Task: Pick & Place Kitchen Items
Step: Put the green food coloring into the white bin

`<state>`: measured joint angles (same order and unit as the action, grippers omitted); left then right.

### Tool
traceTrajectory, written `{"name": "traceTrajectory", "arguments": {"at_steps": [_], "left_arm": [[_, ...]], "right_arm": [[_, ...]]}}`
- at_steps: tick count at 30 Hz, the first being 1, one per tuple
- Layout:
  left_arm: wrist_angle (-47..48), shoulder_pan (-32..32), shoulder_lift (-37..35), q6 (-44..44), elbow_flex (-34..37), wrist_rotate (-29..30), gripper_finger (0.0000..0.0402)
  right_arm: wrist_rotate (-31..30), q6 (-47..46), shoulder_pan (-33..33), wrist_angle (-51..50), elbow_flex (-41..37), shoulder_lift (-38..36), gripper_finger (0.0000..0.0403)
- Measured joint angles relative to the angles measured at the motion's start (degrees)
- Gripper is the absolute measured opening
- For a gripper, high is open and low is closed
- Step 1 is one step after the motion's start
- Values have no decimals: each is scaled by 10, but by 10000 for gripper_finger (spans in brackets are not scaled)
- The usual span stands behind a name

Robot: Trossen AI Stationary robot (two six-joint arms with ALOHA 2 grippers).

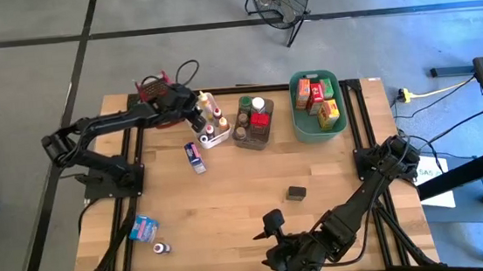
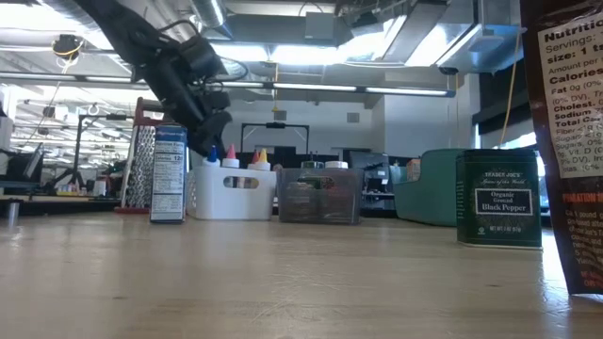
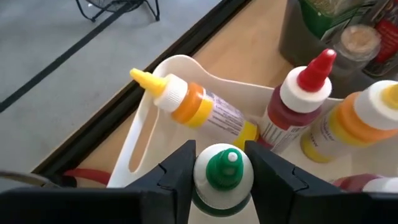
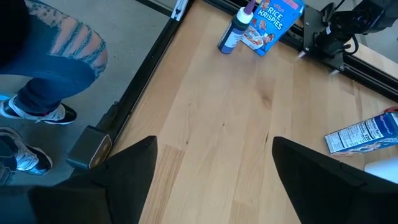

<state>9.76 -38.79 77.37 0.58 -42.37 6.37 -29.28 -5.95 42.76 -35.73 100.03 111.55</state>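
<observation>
Two dark fingers of the left pincer (image 3: 222,180) are clenched on the white collar of a green-capped squeeze bottle (image 3: 224,171), held just above the white caddy (image 3: 146,118) at the far side of the desk (image 1: 238,197). Inside the caddy, a yellow-capped orange bottle (image 3: 186,106) lies tipped over, a red-capped bottle (image 3: 297,102) stands upright and another orange bottle (image 3: 348,124) stands beside it.

My judgement of the risks: the caddy is crowded, so lowering the green-capped bottle may land it on the tipped bottle, leaving it leaning or toppling once let go. The grip sits high on a rounded collar, so the bottle could slip or swing. The fingers may also knock the red cap next to them when they spread.

Further out, a blue carton (image 1: 194,156) lies on the desk near the caddy, next to a dark bin of jars (image 1: 254,123) and a green tub of boxes (image 1: 317,102). The right pincer (image 4: 211,180) is released, jaws wide apart, waiting over the near edge of the desk.

Readable writing: a black tin (image 2: 499,198) says "Trader Joe's Organic Ground Black Pepper"; a blue box (image 4: 270,18) says "Rice Krispies", with a dark purple-capped bottle (image 4: 236,31) beside it; a close package (image 2: 570,122) shows "Nutrition", "Servings", "Calories".
</observation>
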Motion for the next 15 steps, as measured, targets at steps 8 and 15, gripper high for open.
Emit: {"name": "traceTrajectory", "arguments": {"at_steps": [8,15], "left_arm": [[-19,0,24,2,-1,-20,133],[-19,0,24,2,-1,-24,145]], "right_arm": [[0,0,0,-1,0,0,321],[0,-2,0,-3,0,0,321]]}}
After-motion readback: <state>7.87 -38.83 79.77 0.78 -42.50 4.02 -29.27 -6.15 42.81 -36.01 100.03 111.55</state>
